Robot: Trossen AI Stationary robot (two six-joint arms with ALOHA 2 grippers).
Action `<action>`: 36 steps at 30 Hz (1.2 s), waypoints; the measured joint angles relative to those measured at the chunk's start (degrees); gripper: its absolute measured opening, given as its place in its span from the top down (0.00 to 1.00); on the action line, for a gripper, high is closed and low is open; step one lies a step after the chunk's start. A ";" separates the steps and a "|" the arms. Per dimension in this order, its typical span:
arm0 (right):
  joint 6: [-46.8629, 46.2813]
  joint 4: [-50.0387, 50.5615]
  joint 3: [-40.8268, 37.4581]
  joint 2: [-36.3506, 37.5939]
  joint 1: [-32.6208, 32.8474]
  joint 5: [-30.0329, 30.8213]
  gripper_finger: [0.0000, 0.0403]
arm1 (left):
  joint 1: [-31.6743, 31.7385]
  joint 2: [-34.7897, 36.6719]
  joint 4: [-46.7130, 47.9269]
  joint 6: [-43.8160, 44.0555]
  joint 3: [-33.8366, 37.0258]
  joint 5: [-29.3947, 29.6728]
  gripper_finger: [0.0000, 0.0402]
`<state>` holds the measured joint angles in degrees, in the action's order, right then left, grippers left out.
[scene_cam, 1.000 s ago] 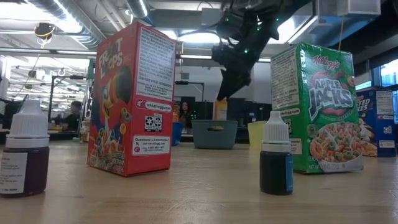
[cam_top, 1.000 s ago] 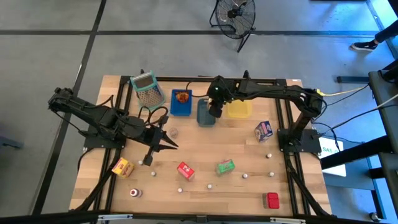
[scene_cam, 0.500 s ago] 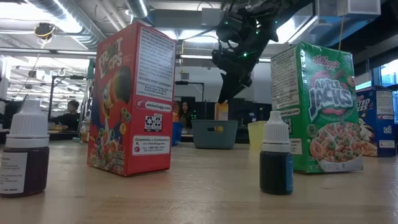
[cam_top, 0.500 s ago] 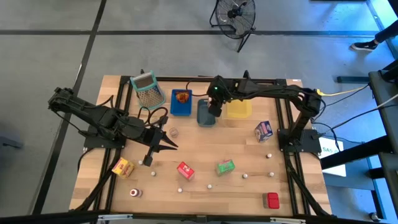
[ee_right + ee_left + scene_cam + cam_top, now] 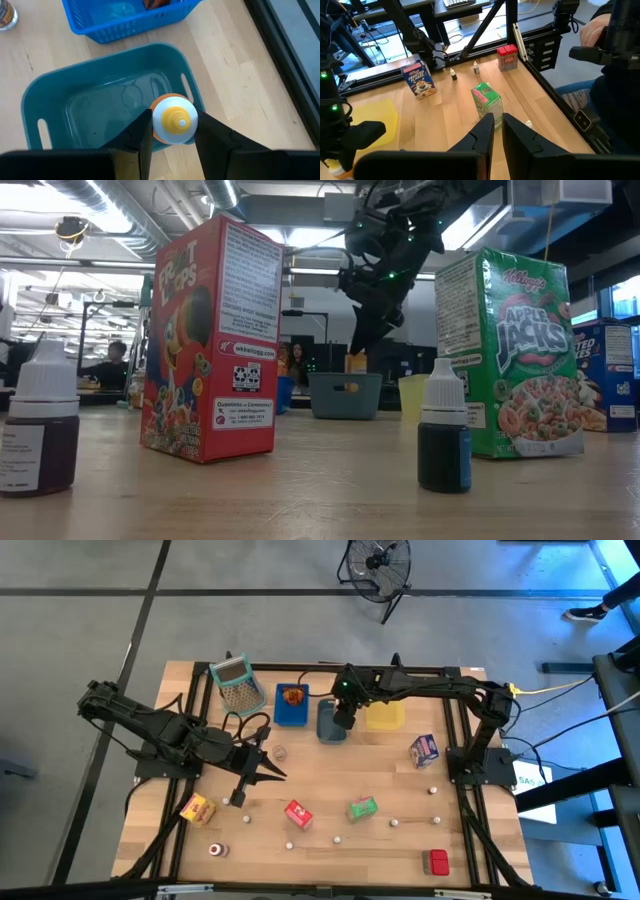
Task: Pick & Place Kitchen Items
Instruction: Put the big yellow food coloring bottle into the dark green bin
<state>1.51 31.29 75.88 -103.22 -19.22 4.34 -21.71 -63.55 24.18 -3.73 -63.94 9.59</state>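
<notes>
My right gripper (image 5: 172, 125) hangs over the grey-teal tray (image 5: 95, 105), shut on a small orange bottle with a white and yellow cap (image 5: 175, 119); the low view shows this gripper (image 5: 358, 352) just above the tray (image 5: 345, 395). My left gripper (image 5: 268, 773) waits shut above the table's left middle, touching nothing. The red carton (image 5: 298, 813), green carton (image 5: 362, 807), yellow-orange carton (image 5: 196, 808) and purple-white carton (image 5: 424, 749) lie on the wood, with tiny bottles (image 5: 338, 838) between them. My right gripper pinches the small orange bottle between its two fingers (image 5: 142, 131), which come from above and point down. They lie on either side of the bottle just below its cap (image 5: 186, 131). The bottle stands upright, lifted clear, over the tray's inside.
A blue tray (image 5: 291, 705) with an orange piece, a yellow tray (image 5: 384, 716) and a mesh basket (image 5: 234, 685) line the far edge. A red piece (image 5: 438, 860) and a small jar (image 5: 217, 849) sit near the front edge. A person's hand (image 5: 592, 30) shows beyond the table.
My right gripper has come down toward the grey-teal tray with the orange bottle still between its fingers; the low view shows the bottle sinking close to the tray's rim. The left arm has kept still.
</notes>
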 joint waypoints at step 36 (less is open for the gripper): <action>-1.49 0.04 0.00 0.02 -0.02 -1.53 0.70 | 0.00 0.00 -0.02 0.02 0.00 0.00 0.92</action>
<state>0.02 31.33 75.88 -103.20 -19.25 2.81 -21.71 -63.55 24.16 -3.71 -63.94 9.58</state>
